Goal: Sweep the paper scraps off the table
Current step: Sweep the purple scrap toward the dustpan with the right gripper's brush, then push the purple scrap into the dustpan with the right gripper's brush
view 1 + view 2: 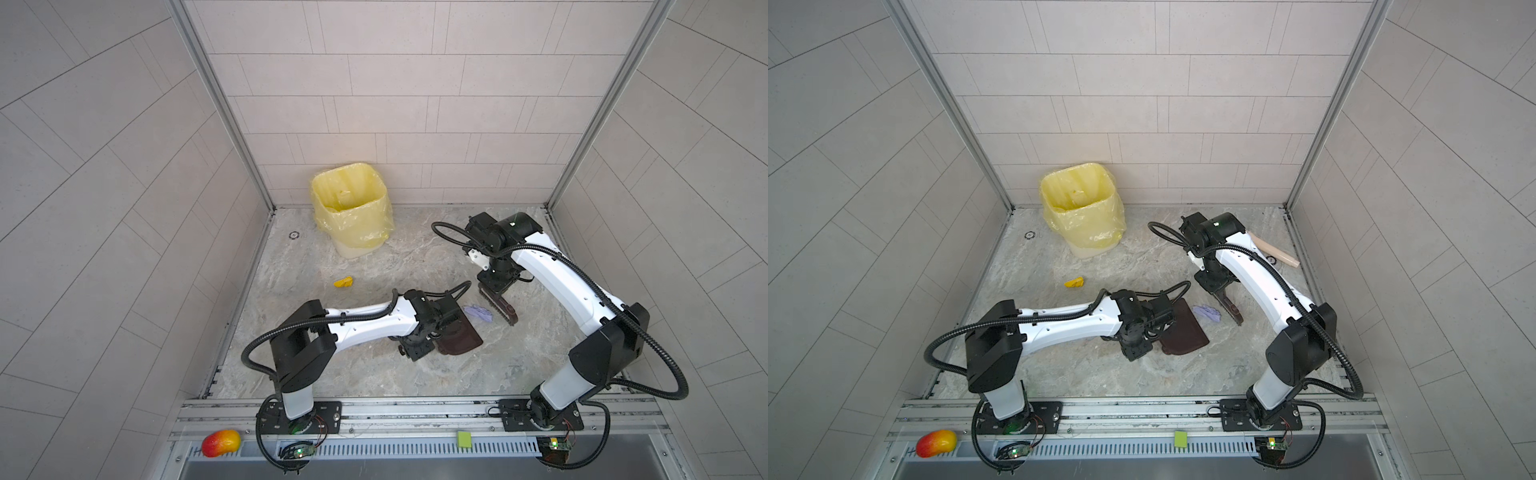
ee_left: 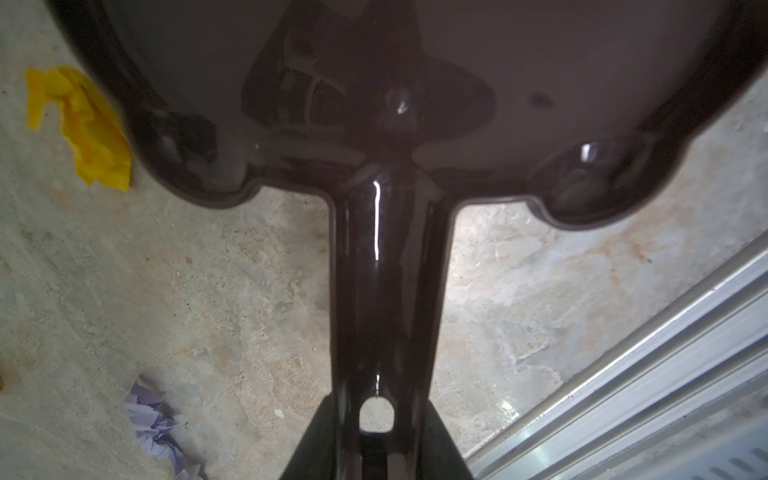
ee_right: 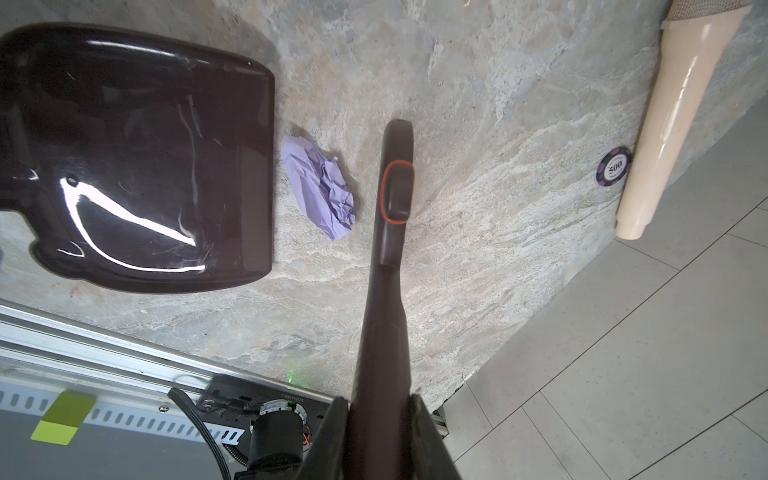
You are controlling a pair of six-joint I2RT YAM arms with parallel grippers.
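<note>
Well, my left gripper (image 2: 376, 436) is clamped on the dustpan (image 1: 459, 338) handle, with the pan resting on the table (image 1: 353, 365). A lilac paper scrap (image 1: 478, 312) lies just beside its lip, between it and the brush (image 1: 498, 307), whose handle my right gripper (image 3: 378, 415) squeezes tight. Back left stands the lined bin (image 1: 353, 237), its contents unclear, with a yellow scrap (image 1: 343, 282) on the table before it.

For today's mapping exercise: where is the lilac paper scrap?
In both top views the lilac scrap lies right of centre, between the dustpan and the brush.
</note>
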